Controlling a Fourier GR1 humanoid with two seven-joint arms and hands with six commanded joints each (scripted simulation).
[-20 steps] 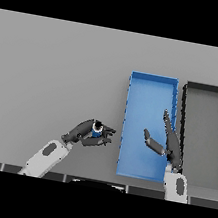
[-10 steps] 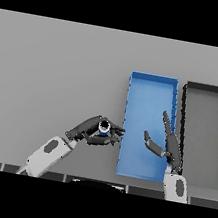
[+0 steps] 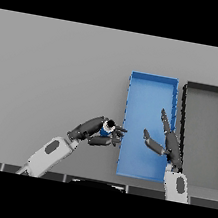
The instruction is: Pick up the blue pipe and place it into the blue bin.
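Rightward-moved left hand grips blue pipe.

A plain grey surface is carrying a blue bin and, just beside it, a black bin.

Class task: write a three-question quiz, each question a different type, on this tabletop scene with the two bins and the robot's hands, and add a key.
1. True or false: the pipe already lies inside the blue bin.
2. Multiple choice: which hand holds the pipe? A. left hand B. right hand C. neither
3. Fill in: the black bin stands on the blue bin's ____ side.

Key
1. False: the pipe is in the left hand's fingers, just outside the bin's left wall.
2. A. The right hand is open over the blue bin.
3. Right.
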